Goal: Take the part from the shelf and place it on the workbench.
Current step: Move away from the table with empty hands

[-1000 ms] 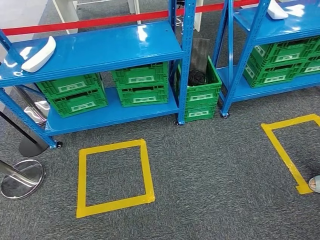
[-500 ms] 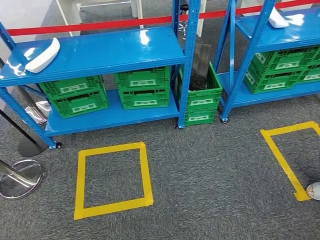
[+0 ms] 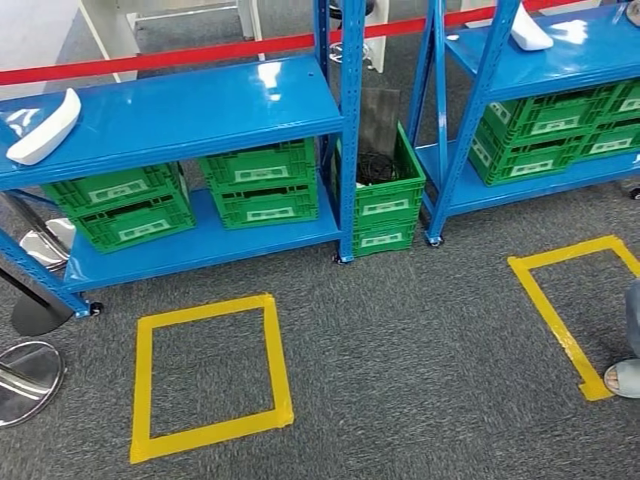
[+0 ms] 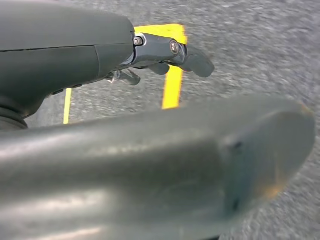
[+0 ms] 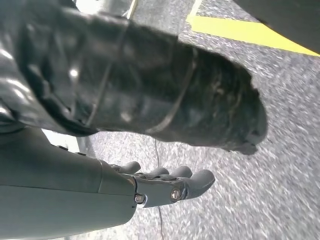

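Note:
A white curved part lies at the left end of the top board of the left blue shelf. A second white part lies on the top board of the right blue shelf. My left hand hangs above the grey carpet near a strip of yellow tape, fingers stretched out and holding nothing. My right hand also hangs over the carpet, fingers straight and apart from the thumb, with nothing in it.
Green crates fill the lower shelf boards, and one crate with cables stands between the shelves. Two yellow tape squares mark the carpet. A red barrier belt runs behind. A stanchion base sits at left; a person's foot at right.
The whole picture has shifted left, so the camera has moved. A person's leg now shows above the foot at the right edge.

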Controlling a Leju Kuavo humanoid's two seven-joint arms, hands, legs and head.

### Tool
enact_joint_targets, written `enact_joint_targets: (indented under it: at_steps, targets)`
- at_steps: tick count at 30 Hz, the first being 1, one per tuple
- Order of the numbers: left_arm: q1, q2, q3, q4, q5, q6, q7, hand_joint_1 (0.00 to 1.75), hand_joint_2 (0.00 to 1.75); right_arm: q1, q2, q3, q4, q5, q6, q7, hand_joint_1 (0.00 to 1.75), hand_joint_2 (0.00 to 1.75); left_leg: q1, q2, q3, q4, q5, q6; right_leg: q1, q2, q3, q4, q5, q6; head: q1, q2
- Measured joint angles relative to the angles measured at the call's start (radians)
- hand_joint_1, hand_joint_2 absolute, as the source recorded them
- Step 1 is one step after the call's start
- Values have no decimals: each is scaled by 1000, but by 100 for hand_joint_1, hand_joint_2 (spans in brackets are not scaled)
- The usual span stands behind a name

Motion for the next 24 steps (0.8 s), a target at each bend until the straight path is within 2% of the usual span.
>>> enact_joint_targets:
  at_steps: [1,2,4,6,7,9,10,11,12,13,14,15,16,18,21,22,24]
  targets:
    - [-1,0,0,0,-1,0,1,0,0,0,0,0,0,0,1,0,0,0,-6,-2,16,-44,14,8,1,1,5,-3,-6,3,0,0]
    - [-2,0,1,0,-2,0,2,0,0,-1,1,0,0,0,1,0,0,0,-10,-2,25,-67,11,10,1,2,5,-9,-10,7,0,0]
    - [-4,0,2,0,-2,-1,3,0,0,-3,1,0,0,0,2,0,0,0,-12,-4,39,-96,-3,6,-1,1,10,-22,-11,18,-2,0]
    - [-2,-1,3,0,-1,-5,3,0,0,-3,1,0,-1,-1,0,-2,0,0,-8,-5,53,-115,0,5,-2,-5,10,-11,-23,29,1,0]
    - [-2,-2,4,0,0,-6,2,0,0,-3,0,0,-1,-2,-1,-3,0,0,-5,-5,62,-123,0,6,-2,-8,-7,24,-41,33,4,0]
    - [-3,-4,5,0,0,-7,1,0,0,-3,0,-1,-1,-3,-2,-5,0,0,-5,-4,73,-129,-6,12,-3,-10,-84,152,-89,38,9,0]
    - [-3,-6,6,0,0,-7,1,0,0,-4,0,-1,-1,-4,-2,-7,0,0,-6,-3,79,-129,-12,15,-2,-10,-127,215,-103,40,11,0]
    - [-4,-7,7,0,1,-7,1,0,0,-5,0,-1,-1,-6,-2,-8,0,0,-8,-2,86,-128,-19,16,-2,-11,-158,250,-98,40,11,0]
    - [-3,-9,8,0,1,-7,1,0,0,-6,0,-1,-1,-6,-2,-9,0,0,-10,-2,96,-128,-26,16,-1,-11,-168,246,-71,38,12,0]
    - [-3,-10,10,0,1,-7,1,0,0,-7,0,-1,-1,-7,-2,-9,0,0,-12,-3,109,-129,-34,17,1,-11,-161,204,-24,34,13,0]
    - [-3,-11,11,0,1,-7,1,0,0,-7,0,-1,-1,-6,-1,-8,0,0,-14,-4,119,-129,-43,16,4,-12,-141,141,26,26,14,0]
    - [-2,-12,13,0,1,-7,1,0,0,-5,-2,-1,-1,-6,-1,-6,0,0,-16,-5,127,-128,-51,14,8,-15,-120,83,61,15,13,0]
    - [-3,-14,14,0,1,-7,0,0,0,-4,-4,-1,-1,-6,-1,-6,0,0,-16,-5,129,-128,-57,10,12,-18,-100,36,78,4,11,0]
    - [-4,-16,15,0,1,-7,0,0,0,-3,-7,-1,-1,-6,-1,-5,0,0,-15,-4,128,-129,-63,-1,19,-20,-82,4,73,-8,10,0]
    - [-7,-16,18,0,1,-8,-1,0,0,0,-6,-2,-1,-5,0,-4,0,0,-17,-2,133,-123,-74,-16,9,-18,-60,-28,74,-14,11,0]
    - [-9,-15,18,0,1,-8,-1,0,0,1,-6,-2,-1,-4,0,-2,0,0,-16,-3,122,-94,-89,-22,4,-20,-48,-40,76,-16,8,0]
    - [-8,-15,20,0,0,-7,-1,0,0,0,-6,-2,-1,-3,1,0,0,0,-7,-4,54,24,-134,-37,-3,-22,-31,-53,73,-19,1,0]
